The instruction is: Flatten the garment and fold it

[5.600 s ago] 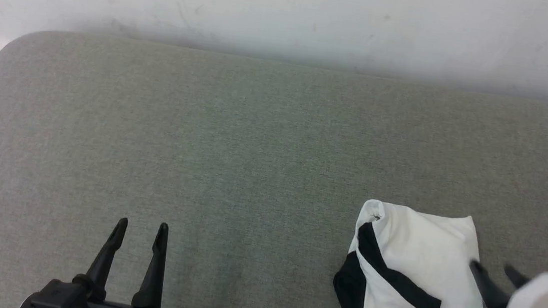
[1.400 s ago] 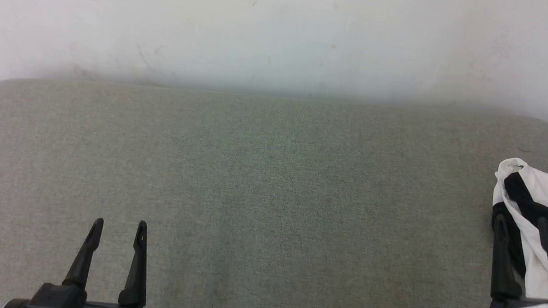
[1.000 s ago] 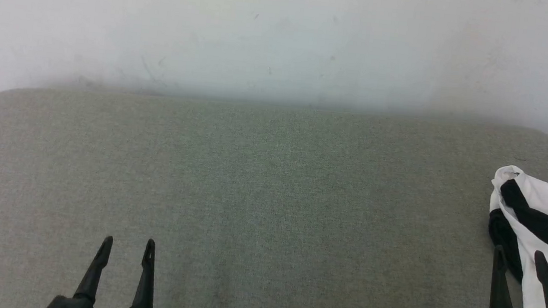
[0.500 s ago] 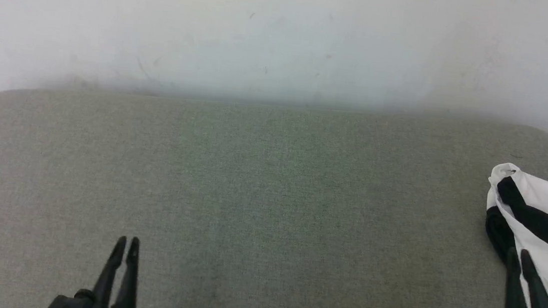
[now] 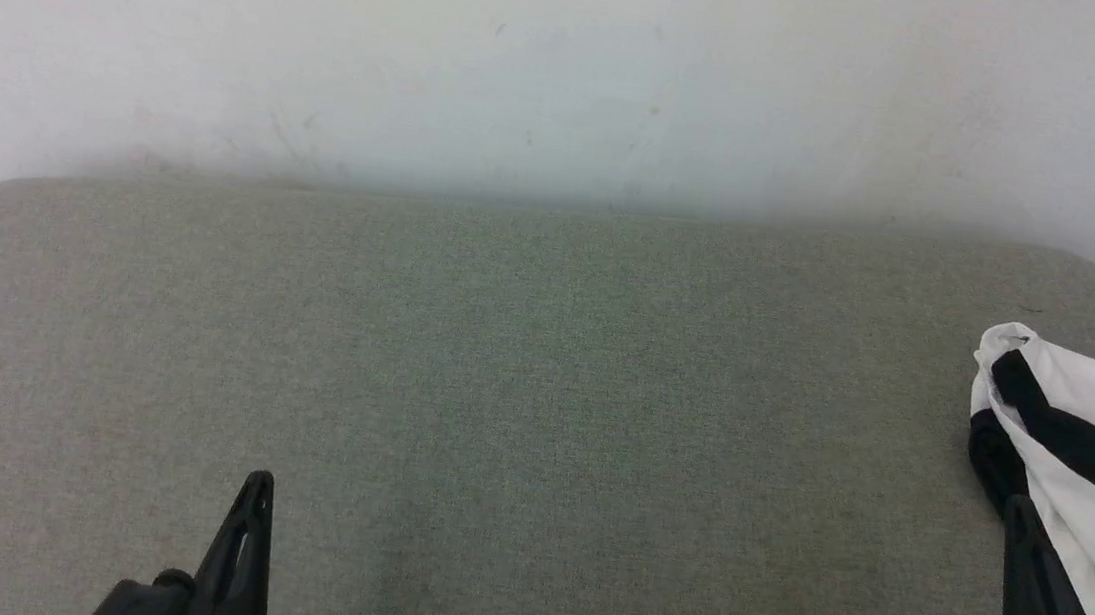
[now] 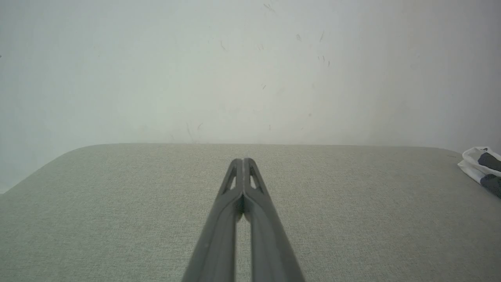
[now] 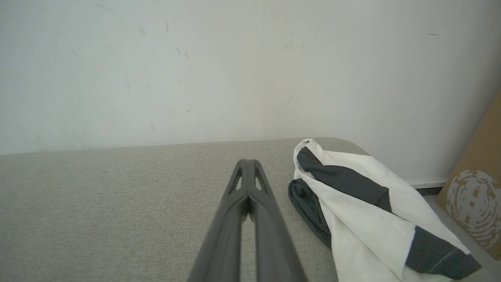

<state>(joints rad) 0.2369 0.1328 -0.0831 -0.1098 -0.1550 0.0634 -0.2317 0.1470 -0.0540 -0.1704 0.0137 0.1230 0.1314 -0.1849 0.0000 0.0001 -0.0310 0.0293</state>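
The garment (image 5: 1087, 440), white with black bands, lies folded into a bundle at the right end of the grey padded surface (image 5: 542, 367); it also appears in the right wrist view (image 7: 364, 211) and at the far right of the left wrist view (image 6: 483, 166). My right gripper (image 5: 1019, 506) is shut and empty, hovering just left of the bundle's near edge. In its own view the right gripper (image 7: 246, 161) points past the garment's left side. My left gripper (image 5: 258, 479) is shut with nothing in it, low at the front left, its tips (image 6: 242, 160) pressed together.
A pale wall (image 5: 570, 69) runs along the far edge of the surface. A brown cardboard box (image 7: 475, 196) with a printed round mark stands beyond the surface's right end, past the garment. The surface has rounded far corners.
Both grippers closed from wide open to fully shut, gripping nothing. The head camera shifted slightly; the garment moved right and back, to the right end.
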